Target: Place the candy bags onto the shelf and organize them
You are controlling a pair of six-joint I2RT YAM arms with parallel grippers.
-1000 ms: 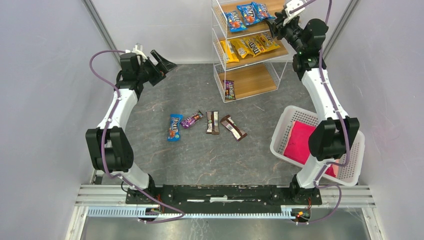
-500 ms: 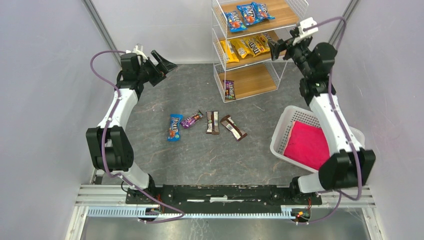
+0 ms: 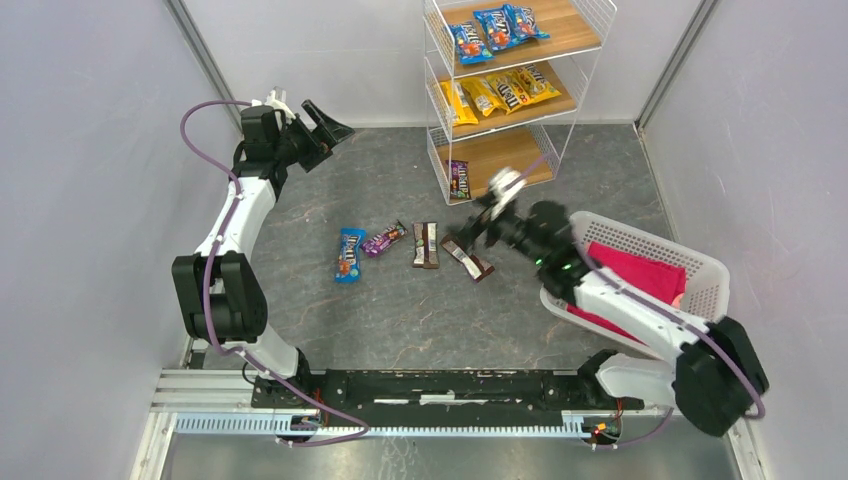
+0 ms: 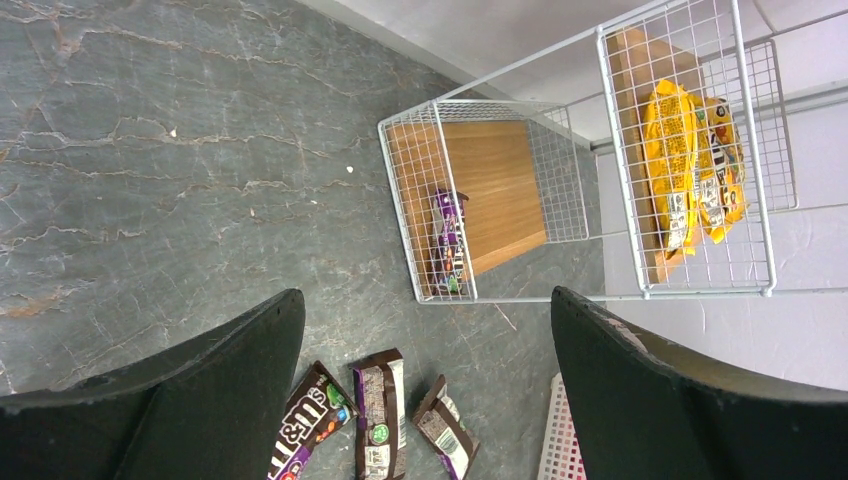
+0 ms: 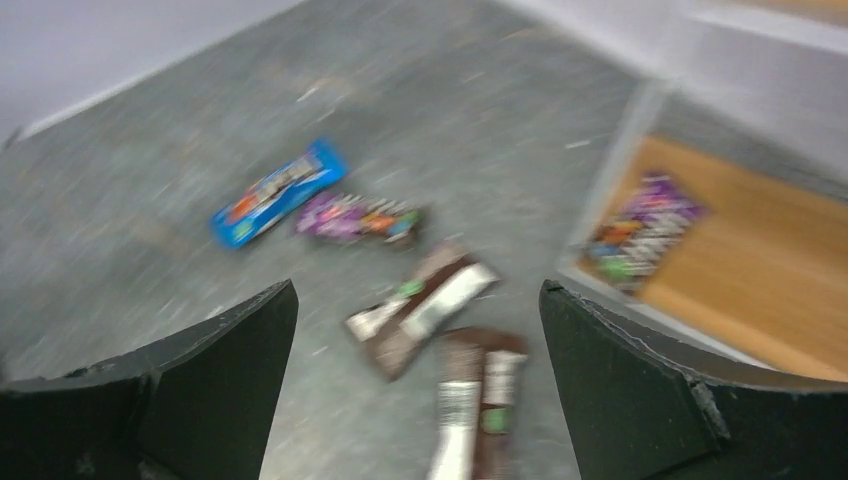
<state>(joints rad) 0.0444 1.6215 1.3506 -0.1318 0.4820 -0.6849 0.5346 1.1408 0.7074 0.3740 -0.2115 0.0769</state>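
The shelf [image 3: 575, 95] stands at the back, with blue candy bags [image 3: 495, 28] on its top tier, yellow ones [image 3: 497, 93] on the middle tier and a purple bag [image 3: 458, 179] on the lowest tier. On the floor lie a blue bag [image 3: 349, 253], a purple bag [image 3: 384, 238] and two dark brown bags [image 3: 427, 244] [image 3: 467, 255]. My right gripper [image 3: 478, 225] hangs open and empty well above the right brown bag; its blurred wrist view shows both brown bags [image 5: 420, 305] [image 5: 478, 400] between the jaws. At the far left, my left gripper [image 3: 330, 135] is raised, open and empty.
A white lattice basket [image 3: 700, 270] holding a pink cloth [image 3: 640, 272] sits at the right, flat on the floor beside the right arm's forearm. Grey walls close in on both sides. The left wrist view looks down on the shelf's lowest tier [image 4: 500, 180] and the floor bags.
The right arm has swung from the shelf's middle tier down toward the floor over the brown bags. The basket still stands flat. The left arm has not moved.
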